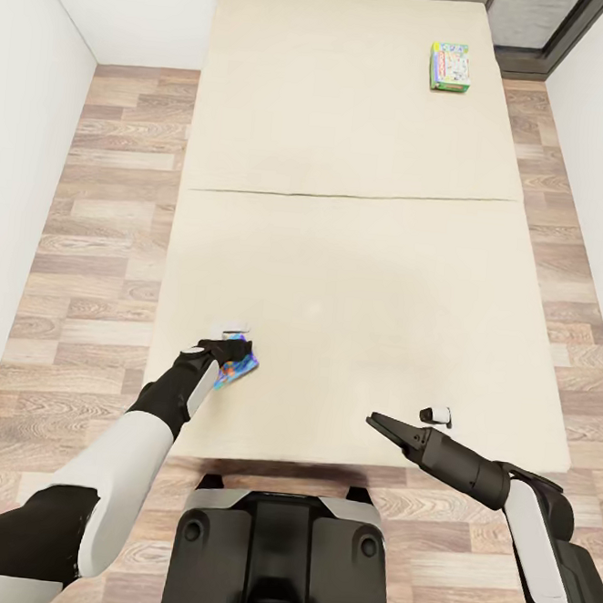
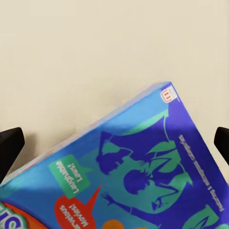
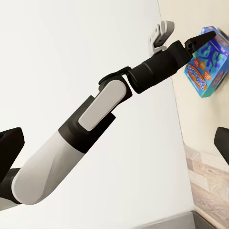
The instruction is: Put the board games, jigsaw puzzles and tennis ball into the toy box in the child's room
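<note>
Left end effector (image 1: pixel 233 355) is down at the near-left part of the bed (image 1: pixel 358 279), clamped on the smaller blue board game (image 1: pixel 238 370), which tilts up off the mattress; the arm hides most of the box in the head view, and the left wrist view cuts off its lower cover. Right end effector (image 1: pixel 380 425) hovers over the bed's near edge, tips wide apart, a small white-black fitting just beside it. The white-blue board game (image 1: pixel 449 67) with a green edge lies flat near the far-right corner, print too small to read.
</note>
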